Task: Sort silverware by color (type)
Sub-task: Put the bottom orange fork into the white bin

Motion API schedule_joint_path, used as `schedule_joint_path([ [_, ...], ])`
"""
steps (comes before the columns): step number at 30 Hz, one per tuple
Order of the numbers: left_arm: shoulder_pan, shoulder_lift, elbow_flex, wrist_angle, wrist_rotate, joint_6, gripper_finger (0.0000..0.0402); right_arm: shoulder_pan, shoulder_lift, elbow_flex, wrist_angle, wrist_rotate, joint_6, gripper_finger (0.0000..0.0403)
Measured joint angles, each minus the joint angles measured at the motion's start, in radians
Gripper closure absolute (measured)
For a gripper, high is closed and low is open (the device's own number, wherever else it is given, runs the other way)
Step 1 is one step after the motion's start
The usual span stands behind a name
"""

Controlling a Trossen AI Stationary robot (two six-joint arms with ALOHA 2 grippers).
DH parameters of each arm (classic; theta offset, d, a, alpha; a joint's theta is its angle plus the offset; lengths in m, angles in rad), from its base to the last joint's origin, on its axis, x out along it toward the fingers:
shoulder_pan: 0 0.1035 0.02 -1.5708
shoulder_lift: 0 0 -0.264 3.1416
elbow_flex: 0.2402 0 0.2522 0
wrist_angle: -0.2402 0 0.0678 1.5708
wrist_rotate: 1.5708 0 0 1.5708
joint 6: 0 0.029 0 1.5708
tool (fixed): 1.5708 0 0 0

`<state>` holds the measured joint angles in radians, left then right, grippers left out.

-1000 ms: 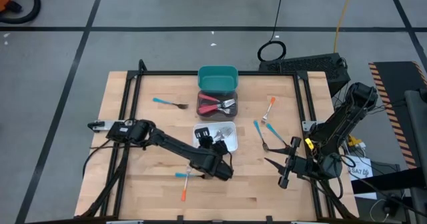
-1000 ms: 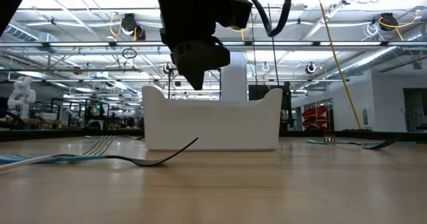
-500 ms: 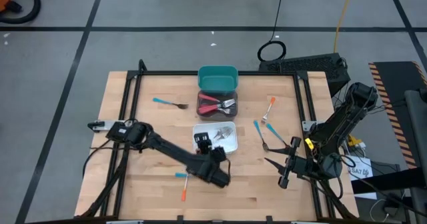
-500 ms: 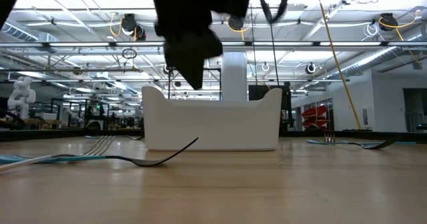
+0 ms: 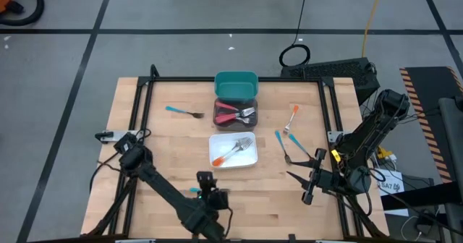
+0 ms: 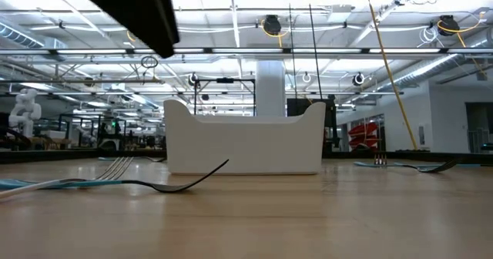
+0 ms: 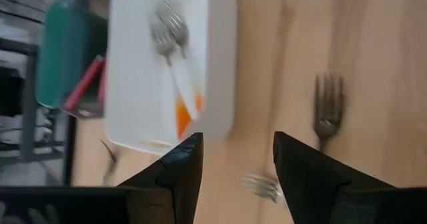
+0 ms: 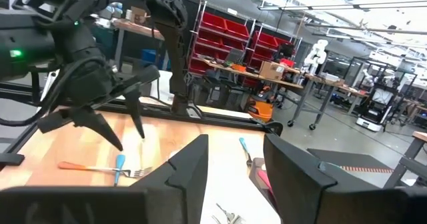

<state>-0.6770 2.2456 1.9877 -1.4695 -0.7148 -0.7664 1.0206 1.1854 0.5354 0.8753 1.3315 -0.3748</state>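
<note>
While the left gripper [image 5: 205, 180] hovers open and empty, an orange fork [image 5: 234, 152] lies diagonally in the white bin [image 5: 215, 158].

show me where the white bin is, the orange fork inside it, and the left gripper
white bin [image 5: 215, 158], high view, on a bare bottom corner of the bin.
orange fork [image 5: 233, 152], high view, on the middle of its handle.
left gripper [image 5: 205, 178], high view, between its open fingertips, near the table's front edge.

Bright, even light from ceiling strips glares in the low view. The left wrist view is motion-blurred, the white bin [image 7: 167, 64] smeared. Shadows on the table [image 5: 166, 134] are faint.
</note>
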Motion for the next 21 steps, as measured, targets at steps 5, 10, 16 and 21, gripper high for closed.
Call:
schedule_joint_path([
  [5, -0.009, 0.000, 0.000, -0.096, 0.026, -0.090, 0.0220, 0.000, 0.000, 0.000, 0.002, 0.000, -0.001, 0.0262],
  [10, -0.020, -0.017, 0.000, -0.044, 0.026, -0.110, 0.0226, 0.000, 0.000, 0.000, 0.002, -0.001, -0.002, 0.0262],
  [16, -0.037, -0.016, 0.000, -0.009, 0.094, -0.225, 0.0254, 0.002, 0.000, 0.000, 0.001, -0.001, 0.025, 0.0262],
  [21, -0.036, -0.017, 0.000, 0.017, 0.109, -0.389, 0.0261, 0.008, 0.000, 0.000, -0.005, -0.001, 0.038, 0.0262],
])
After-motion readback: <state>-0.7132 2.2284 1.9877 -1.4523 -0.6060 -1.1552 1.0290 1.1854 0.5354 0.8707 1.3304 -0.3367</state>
